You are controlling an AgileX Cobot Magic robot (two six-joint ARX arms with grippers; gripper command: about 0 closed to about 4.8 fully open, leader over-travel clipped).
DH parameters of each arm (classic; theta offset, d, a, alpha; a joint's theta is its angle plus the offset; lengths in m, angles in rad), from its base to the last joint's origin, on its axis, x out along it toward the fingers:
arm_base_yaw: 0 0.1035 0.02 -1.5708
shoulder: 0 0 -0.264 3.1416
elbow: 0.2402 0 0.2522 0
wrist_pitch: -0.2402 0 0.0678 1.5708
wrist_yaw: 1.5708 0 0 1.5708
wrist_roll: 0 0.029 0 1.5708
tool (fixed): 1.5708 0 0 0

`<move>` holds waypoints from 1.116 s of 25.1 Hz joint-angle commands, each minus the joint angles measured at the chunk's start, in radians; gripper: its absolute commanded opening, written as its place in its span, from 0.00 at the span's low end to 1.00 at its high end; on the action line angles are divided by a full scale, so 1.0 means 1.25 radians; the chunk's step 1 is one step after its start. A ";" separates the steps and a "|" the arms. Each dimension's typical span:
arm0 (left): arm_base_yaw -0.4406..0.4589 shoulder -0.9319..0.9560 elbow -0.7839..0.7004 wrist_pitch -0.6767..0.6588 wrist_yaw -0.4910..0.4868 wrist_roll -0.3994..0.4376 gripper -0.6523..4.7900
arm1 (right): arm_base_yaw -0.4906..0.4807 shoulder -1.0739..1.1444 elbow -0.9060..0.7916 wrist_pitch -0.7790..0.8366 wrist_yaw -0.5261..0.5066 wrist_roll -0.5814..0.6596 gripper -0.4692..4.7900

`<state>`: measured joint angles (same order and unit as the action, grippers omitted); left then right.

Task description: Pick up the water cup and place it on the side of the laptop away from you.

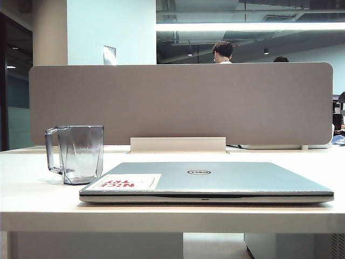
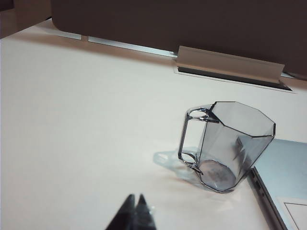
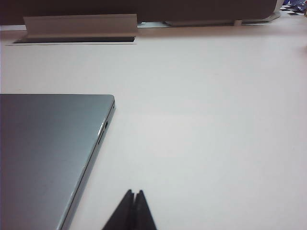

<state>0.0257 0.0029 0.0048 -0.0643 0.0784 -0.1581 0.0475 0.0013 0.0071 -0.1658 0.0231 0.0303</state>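
Note:
The water cup [image 1: 77, 154] is a clear grey-tinted faceted mug, upright on the white table just left of the laptop [image 1: 215, 181], handle pointing left. The laptop is closed, silver-grey, with a round logo and a white sticker with red letters. Neither arm shows in the exterior view. In the left wrist view the cup [image 2: 230, 143] stands ahead of my left gripper [image 2: 135, 197], well apart from it, beside the laptop's corner [image 2: 288, 172]. That gripper is shut and empty. My right gripper [image 3: 134, 192] is shut and empty too, over bare table near the laptop's edge [image 3: 48, 148].
A grey partition panel [image 1: 180, 102] runs along the back of the table, with a white cable-slot flap [image 1: 178, 144] at its foot behind the laptop. The table's front edge [image 1: 172, 221] is close to the exterior camera. People sit beyond the panel.

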 commanded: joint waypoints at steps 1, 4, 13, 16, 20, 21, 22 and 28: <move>0.001 0.001 0.002 0.010 0.004 -0.003 0.11 | 0.000 -0.001 -0.002 0.007 0.001 -0.001 0.07; 0.001 0.001 0.002 0.011 0.004 -0.003 0.11 | 0.000 -0.001 -0.002 0.007 0.001 -0.001 0.07; 0.001 0.001 0.022 0.010 0.084 -0.043 0.11 | 0.001 -0.001 -0.002 0.010 0.000 -0.001 0.07; 0.001 0.027 0.067 0.010 0.079 0.010 0.11 | 0.001 -0.001 -0.002 0.010 -0.006 0.003 0.07; 0.001 0.197 0.164 0.011 0.079 0.075 0.11 | 0.001 -0.001 -0.002 0.010 -0.051 0.003 0.07; 0.001 0.234 0.182 0.011 0.080 0.091 0.11 | 0.001 -0.001 -0.002 0.010 -0.056 0.003 0.07; 0.001 0.320 0.225 0.013 0.081 0.119 0.11 | 0.001 -0.001 -0.002 0.009 -0.057 0.003 0.07; 0.005 0.701 0.407 0.058 0.081 0.122 0.11 | 0.001 -0.001 -0.002 -0.002 -0.057 0.003 0.07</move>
<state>0.0334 0.8345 0.4854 -0.0105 0.1753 -0.0147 0.0486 0.0017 0.0071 -0.1711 -0.0460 0.0334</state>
